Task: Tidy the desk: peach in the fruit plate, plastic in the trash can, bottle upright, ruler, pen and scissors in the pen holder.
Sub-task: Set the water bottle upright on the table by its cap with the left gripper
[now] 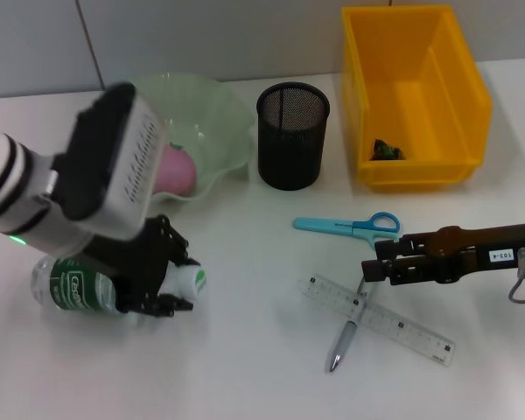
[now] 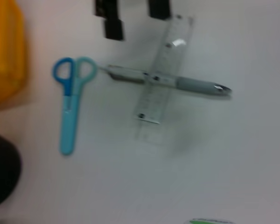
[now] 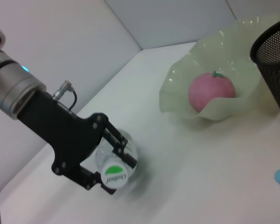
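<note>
- Our left gripper (image 1: 162, 284) sits at about eight o'clock on the desk, its fingers closed around the neck end of the bottle (image 1: 74, 287), which lies on its side. The right wrist view shows the same grasp, one finger on each side of the bottle just behind the cap.
- Our right gripper (image 1: 378, 262) hovers at roughly four o'clock, just above the top end of the pen (image 1: 347, 331). Its fingers look widely parted and hold nothing.
- Done, as far as we can judge: the peach (image 1: 177, 170) rests in the fruit plate (image 1: 219, 109) at ten o'clock, and a small dark item, probably the plastic (image 1: 385, 150), lies in the yellow bin (image 1: 416, 52) at one o'clock, which we take for the trash can.
- Left to do: standing the bottle upright, which we judge to be the step in hand.
- Also left: the ruler (image 1: 394, 325) lies flat at five o'clock with the pen crossing it, and the scissors (image 1: 348, 227) lie near the desk's centre, just beyond the right gripper. None of the three is in the pen holder (image 1: 292, 136) at twelve o'clock.
</note>
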Robot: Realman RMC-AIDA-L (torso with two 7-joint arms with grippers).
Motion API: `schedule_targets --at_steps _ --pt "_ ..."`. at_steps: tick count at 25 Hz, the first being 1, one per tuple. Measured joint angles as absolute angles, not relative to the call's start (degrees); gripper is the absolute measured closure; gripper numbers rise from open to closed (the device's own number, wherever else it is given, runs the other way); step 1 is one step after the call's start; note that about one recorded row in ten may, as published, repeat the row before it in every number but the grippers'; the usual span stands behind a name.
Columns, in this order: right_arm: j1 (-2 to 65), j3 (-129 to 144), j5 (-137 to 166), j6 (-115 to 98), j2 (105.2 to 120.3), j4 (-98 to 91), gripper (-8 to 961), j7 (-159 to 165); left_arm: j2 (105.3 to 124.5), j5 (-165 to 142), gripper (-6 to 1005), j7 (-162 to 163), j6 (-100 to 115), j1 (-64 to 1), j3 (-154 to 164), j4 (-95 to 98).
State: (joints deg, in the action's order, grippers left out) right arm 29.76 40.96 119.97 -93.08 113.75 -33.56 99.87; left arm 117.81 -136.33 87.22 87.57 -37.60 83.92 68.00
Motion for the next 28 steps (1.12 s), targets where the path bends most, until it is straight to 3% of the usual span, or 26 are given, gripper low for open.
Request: schedule_targets --at_steps 28 --pt "31.79 40.95 119.95 -92.98 113.82 -33.77 213 98.46 117.91 -126.80 551 86.91 95.71 -35.76 49.74 64.02"
